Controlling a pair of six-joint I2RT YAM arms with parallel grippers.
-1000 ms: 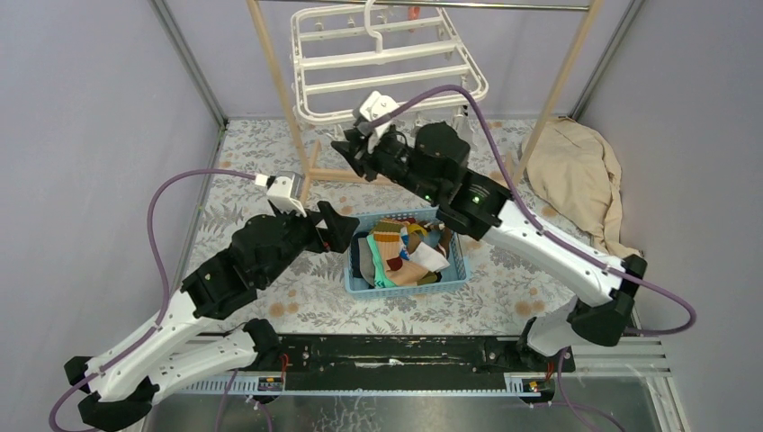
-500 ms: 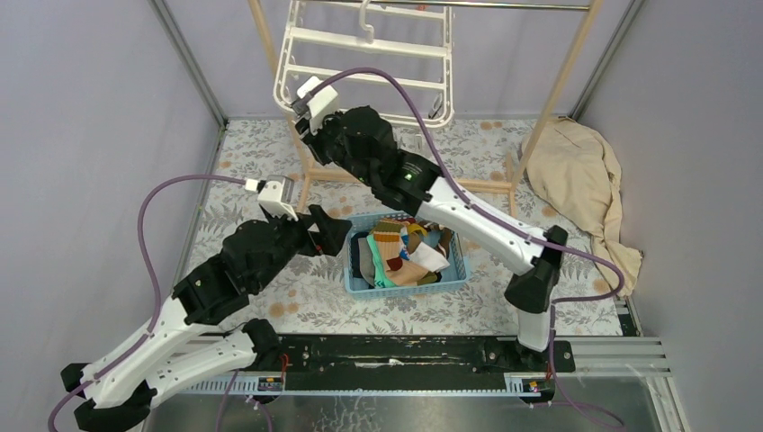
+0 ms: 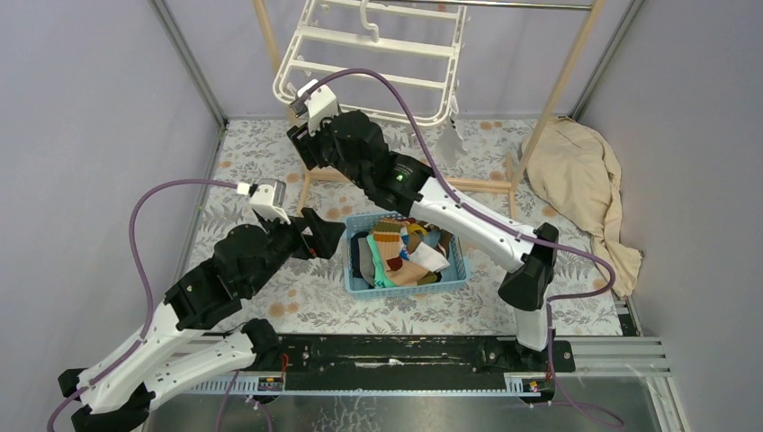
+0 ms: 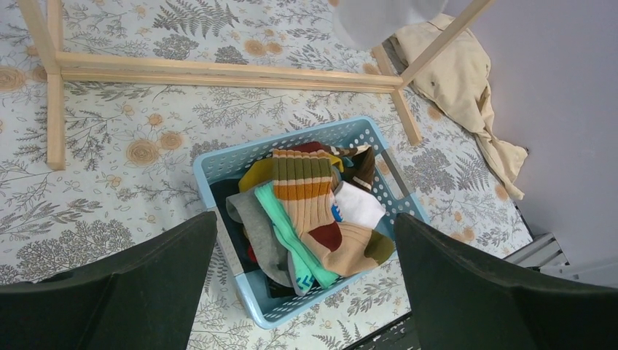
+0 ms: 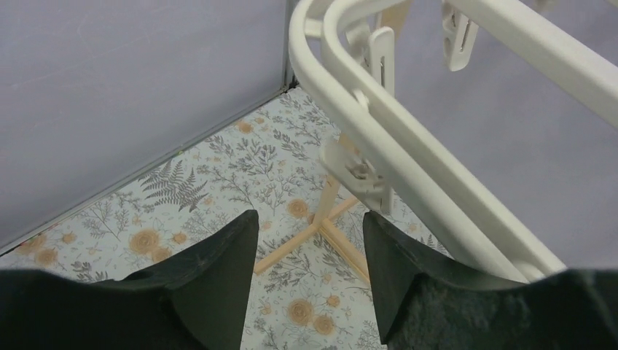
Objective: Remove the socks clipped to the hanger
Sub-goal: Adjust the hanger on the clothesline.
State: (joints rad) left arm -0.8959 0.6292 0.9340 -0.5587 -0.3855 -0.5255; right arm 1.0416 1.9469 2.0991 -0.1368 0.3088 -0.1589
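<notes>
Hanging tilted, the white hanger [image 5: 415, 171] holds one grey sock [image 3: 450, 142]; left claw [image 4: 304, 222] and right claw [image 5: 310, 219] gape.

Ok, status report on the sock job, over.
Left hand open by basket. Right hand open, empty, at hanger corner. One pale sock left clipped. Nothing blocking.

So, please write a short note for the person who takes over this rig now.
Left gripper: open, empty, beside the blue plastic basket.
Right gripper: open, empty, at the left edge of the white plastic clip hanger.
Done: a pile of mixed-colour fabric socks lies in the basket.
Left: one pale grey sock hangs from the hanger's right side, the only one visible there. Probably unclip it next.
</notes>
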